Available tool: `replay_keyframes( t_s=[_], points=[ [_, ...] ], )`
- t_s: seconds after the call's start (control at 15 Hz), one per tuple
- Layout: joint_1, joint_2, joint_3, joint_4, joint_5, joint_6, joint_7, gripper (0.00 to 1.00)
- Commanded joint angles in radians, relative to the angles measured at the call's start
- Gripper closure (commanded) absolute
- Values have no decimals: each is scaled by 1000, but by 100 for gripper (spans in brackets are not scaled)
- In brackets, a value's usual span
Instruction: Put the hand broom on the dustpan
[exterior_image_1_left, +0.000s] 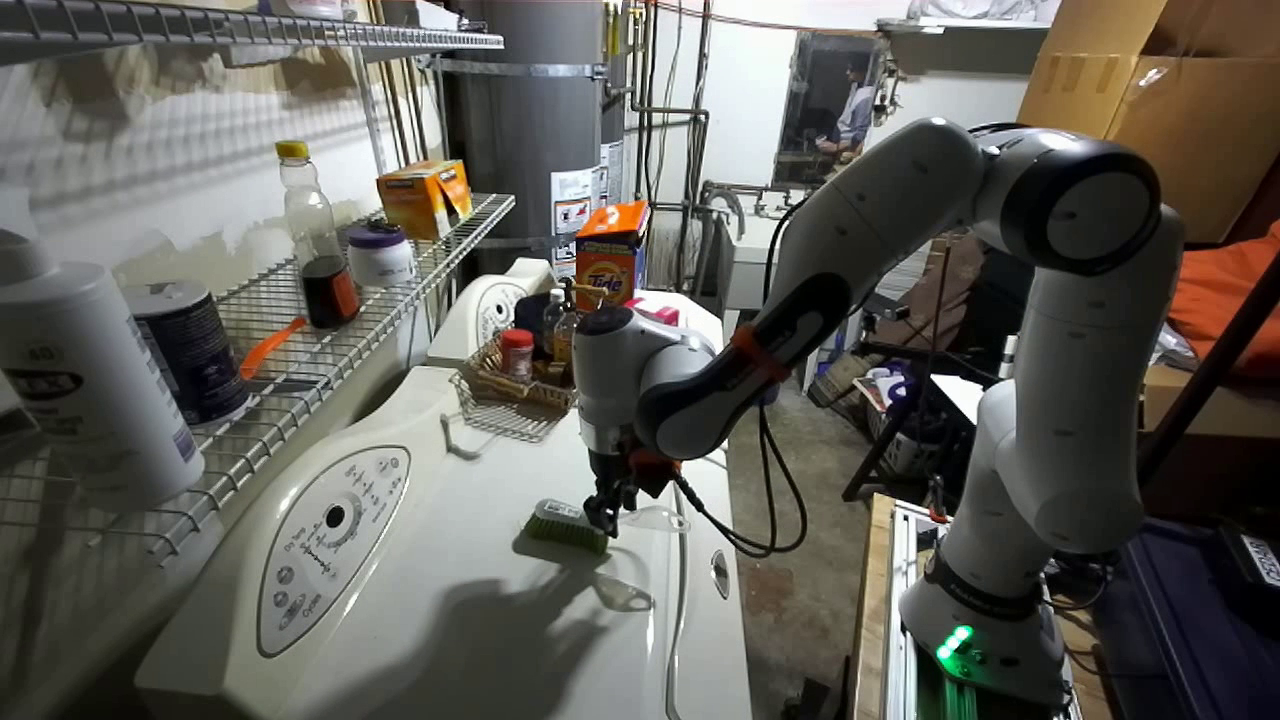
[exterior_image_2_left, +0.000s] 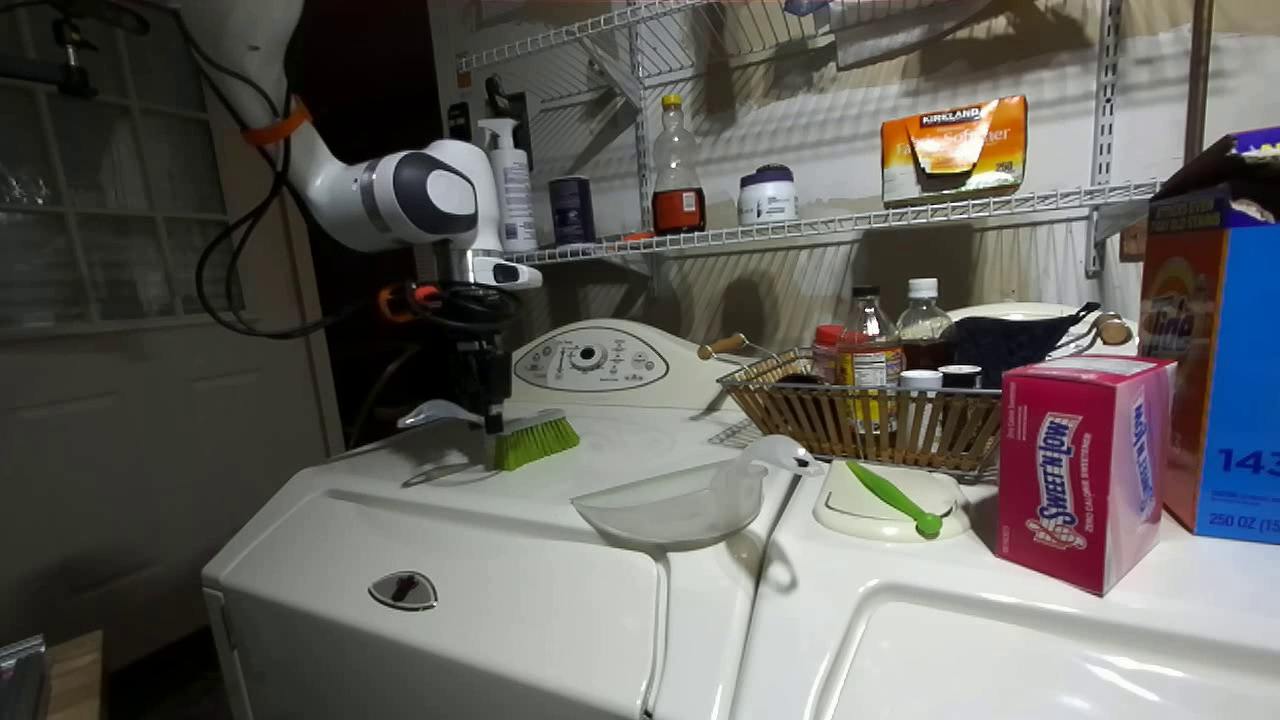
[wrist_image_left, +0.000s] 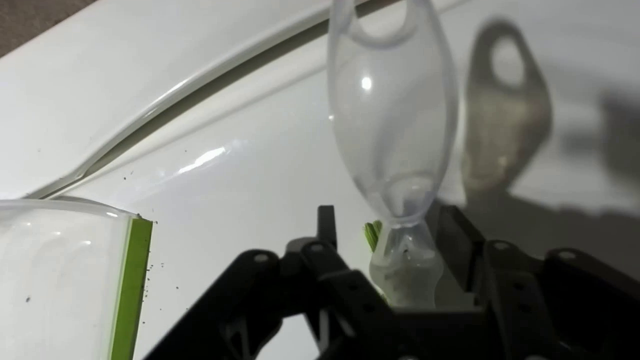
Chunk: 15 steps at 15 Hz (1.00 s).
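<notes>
- The hand broom (exterior_image_2_left: 540, 440) stands bristles-down on the counter (exterior_image_2_left: 640, 437), near the dustpan (exterior_image_2_left: 668, 505), not touching it.
- It is probably light, stiff, perhaps slippery; you should pinch its narrow neck (wrist_image_left: 404, 234).
- Your claw (wrist_image_left: 390, 225) is spread around this neck, one finger (wrist_image_left: 327, 225) toward the dustpan.

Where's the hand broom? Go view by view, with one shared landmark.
In an exterior view: hand broom, lower middle.
In an exterior view: hand broom, left of centre, below mid-height.
Wrist view: hand broom, right of centre, reaching the top edge.
Shared landmark: gripper, at the hand broom.
</notes>
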<state>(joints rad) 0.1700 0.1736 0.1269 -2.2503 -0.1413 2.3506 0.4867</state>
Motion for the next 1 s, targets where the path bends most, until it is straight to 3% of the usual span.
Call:
replay_keyframes(
  t_s=[0.0, 0.07, 0.13, 0.2, 0.4, 0.67, 0.8, 0.93],
  points=[
    [26, 14, -19, -6, -52, 48, 37, 61],
    [30, 15, -20, -6, -62, 55, 38, 66],
    [33, 13, -21, -8, -72, 62, 37, 87],
    [36, 9, -22, -6, -80, 61, 36, 90],
    [30, -41, -7, -5, -32, -7, -35, 93],
    [-8, -194, 2, -13, 58, -209, -276, 92],
    [-21, -275, -25, -5, 12, -369, -388, 92],
    [-49, -360, -39, -15, -18, -458, -543, 92]
  ],
)
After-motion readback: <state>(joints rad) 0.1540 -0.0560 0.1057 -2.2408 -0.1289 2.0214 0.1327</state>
